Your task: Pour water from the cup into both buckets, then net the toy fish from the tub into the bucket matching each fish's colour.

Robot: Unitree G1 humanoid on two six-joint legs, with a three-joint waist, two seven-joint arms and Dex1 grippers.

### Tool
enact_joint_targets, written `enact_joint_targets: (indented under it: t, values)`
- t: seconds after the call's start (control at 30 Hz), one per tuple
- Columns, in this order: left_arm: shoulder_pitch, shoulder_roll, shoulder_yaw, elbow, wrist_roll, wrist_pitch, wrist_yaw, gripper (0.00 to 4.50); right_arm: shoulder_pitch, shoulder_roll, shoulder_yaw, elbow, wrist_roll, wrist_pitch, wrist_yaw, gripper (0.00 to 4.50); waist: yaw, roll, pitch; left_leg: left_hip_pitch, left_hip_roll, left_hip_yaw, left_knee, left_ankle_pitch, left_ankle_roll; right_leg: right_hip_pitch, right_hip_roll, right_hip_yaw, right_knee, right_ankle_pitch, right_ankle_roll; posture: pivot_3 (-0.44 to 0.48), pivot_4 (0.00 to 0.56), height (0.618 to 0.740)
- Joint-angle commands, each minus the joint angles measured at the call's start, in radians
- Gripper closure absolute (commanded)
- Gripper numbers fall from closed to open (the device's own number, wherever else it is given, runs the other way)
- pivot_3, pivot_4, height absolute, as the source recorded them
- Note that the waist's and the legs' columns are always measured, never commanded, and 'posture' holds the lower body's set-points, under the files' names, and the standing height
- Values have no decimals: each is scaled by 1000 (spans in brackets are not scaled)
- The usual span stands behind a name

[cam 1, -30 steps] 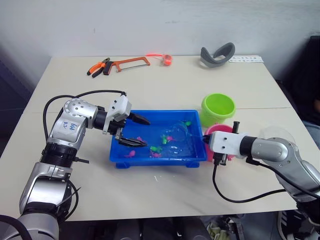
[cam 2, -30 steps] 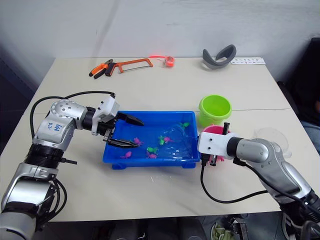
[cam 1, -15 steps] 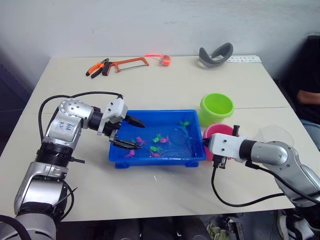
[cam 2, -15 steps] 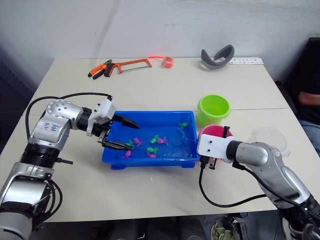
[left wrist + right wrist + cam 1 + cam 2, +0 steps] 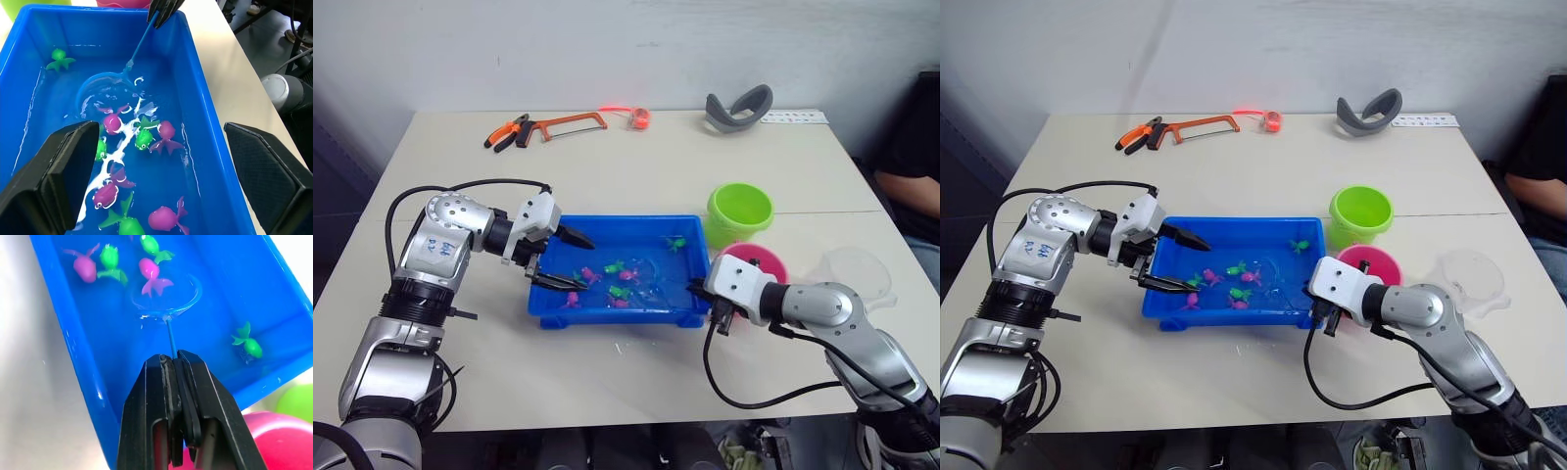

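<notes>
The blue tub (image 5: 607,315) sits mid-table with water and several tiny pink and green fish, such as a pink fish (image 5: 113,122) and a green fish (image 5: 143,138). My right gripper (image 5: 697,287) is at the tub's right end, shut on the net's thin handle (image 5: 170,338). The net's hoop (image 5: 105,85) lies in the water beside the fish. My left gripper (image 5: 576,261) stands open over the tub's left end, holding nothing. To the right of the tub stand the lime green bucket (image 5: 740,212) and the pink bucket (image 5: 764,262). The clear cup (image 5: 852,272) rests further right.
At the table's far side lie pliers (image 5: 504,132), an orange hacksaw (image 5: 570,122), an orange roll (image 5: 639,117) and a grey curved band (image 5: 739,106). A person's arm (image 5: 915,166) shows at the right edge. Black cables hang from both arms.
My right gripper has moved left to the tub's right end, pushing the net's hoop toward the tub's middle. The fish have drifted. My left gripper has stayed in place, open.
</notes>
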Motion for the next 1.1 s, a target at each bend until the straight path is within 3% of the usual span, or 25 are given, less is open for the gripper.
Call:
enact_joint_targets:
  t: [0.03,0.4,0.57,0.87,1.1]
  values:
    - [-12,6,20,2,-2,-7,5,48,-1,1,-53,-70,47,51,-10,4500,0,0,0,0,0,0,0,0,0,0,0,0,0,0,0,0,150,740]
    - [-49,-28,14,49,2,-27,9,48,-1,66,-180,-207,274,297,-62,4500,0,0,0,0,0,0,0,0,0,0,0,0,0,0,0,0,150,740]
    - [-92,-66,36,61,-40,31,9,48,25,53,-297,-288,374,391,-95,4500,2,0,0,0,-1,-1,0,0,0,1,0,0,0,0,0,0,150,740]
    - [-153,-137,63,77,-117,118,-17,48,179,-12,-776,-461,602,564,-100,4500,3,0,0,-1,-1,-1,-1,0,0,1,0,0,-1,0,0,0,150,740]
    - [-159,-197,18,117,-84,38,-58,48,310,-91,-1139,-476,760,650,-78,4500,3,0,0,0,0,-1,-2,0,0,1,2,1,-1,0,0,0,150,740]
